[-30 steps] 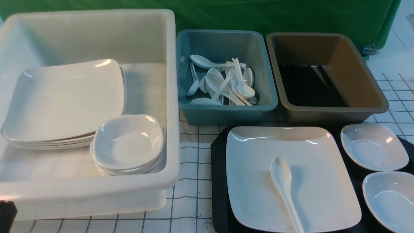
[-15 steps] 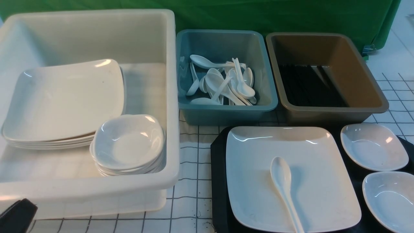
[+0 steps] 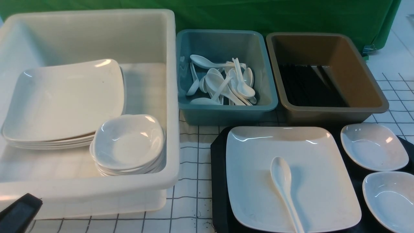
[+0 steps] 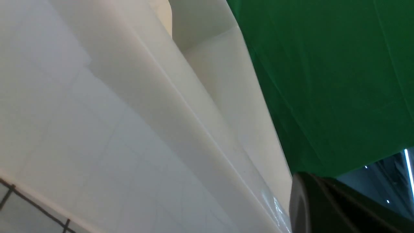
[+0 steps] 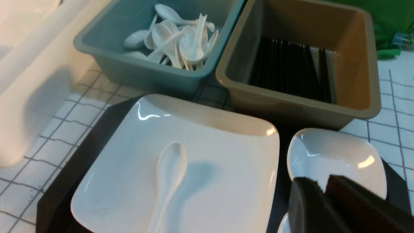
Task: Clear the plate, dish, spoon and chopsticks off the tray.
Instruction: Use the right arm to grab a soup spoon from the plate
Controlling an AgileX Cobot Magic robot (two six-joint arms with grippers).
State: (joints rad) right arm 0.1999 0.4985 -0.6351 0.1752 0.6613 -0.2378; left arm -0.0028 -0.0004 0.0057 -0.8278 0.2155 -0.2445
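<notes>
Green cloth (image 3: 258, 16) backs my gridded bench (image 3: 190, 194). At its near right corner sits the tray (image 3: 218, 181), bearing the plate (image 3: 317, 181), with the spoon (image 3: 282, 176) lying on it and two small dishes (image 3: 373, 147) beside it; no chopsticks show there. I'd take the spoon first, pinching its handle (the bowl looks slippery), and carry it to the teal bin (image 3: 226, 115) of spoons at the far edge. The brown bin (image 3: 326, 115) holds black sticks. The white tub (image 3: 97, 191) along the left edge holds stacked crockery. My right gripper (image 5: 324, 186) looks partly open and empty; the left gripper (image 3: 19, 210) is shut on nothing.
</notes>
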